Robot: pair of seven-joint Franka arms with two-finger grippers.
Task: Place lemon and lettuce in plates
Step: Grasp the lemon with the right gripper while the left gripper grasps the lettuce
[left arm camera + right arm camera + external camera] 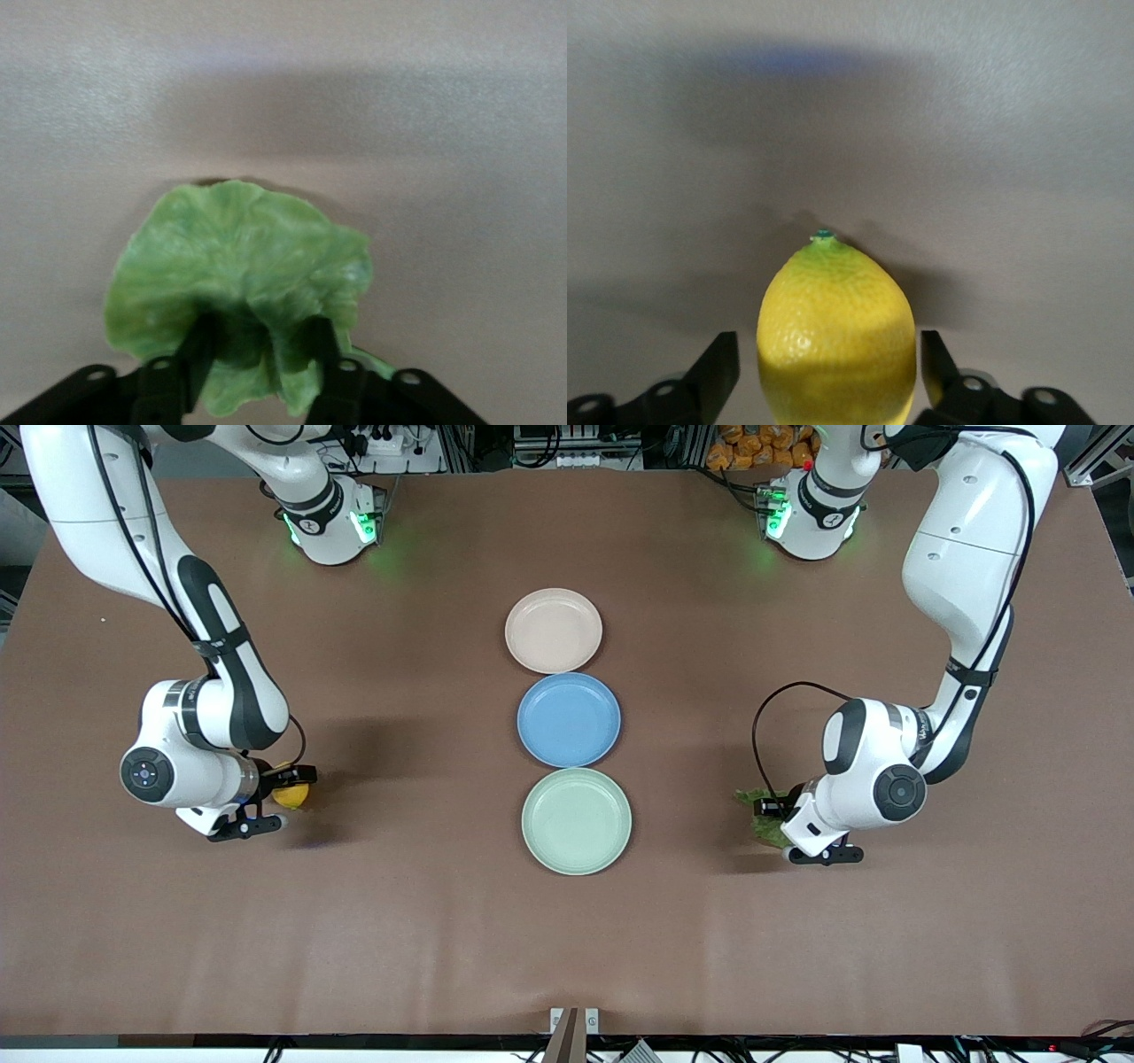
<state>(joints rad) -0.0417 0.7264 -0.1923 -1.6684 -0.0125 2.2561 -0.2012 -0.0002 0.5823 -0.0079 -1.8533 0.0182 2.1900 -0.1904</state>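
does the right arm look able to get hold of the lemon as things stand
Probably yes. The right gripper is already down at the lemon, an open finger on either side of the fruit with small gaps, and nothing lies between them. Closing should catch it.

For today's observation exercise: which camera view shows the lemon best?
The right wrist view. There the lemon fills the foreground between the right gripper's open fingers, its green-tipped end clear. The front view shows only a sliver of yellow beside the right arm's wrist. The left wrist view shows no lemon, only the lettuce.
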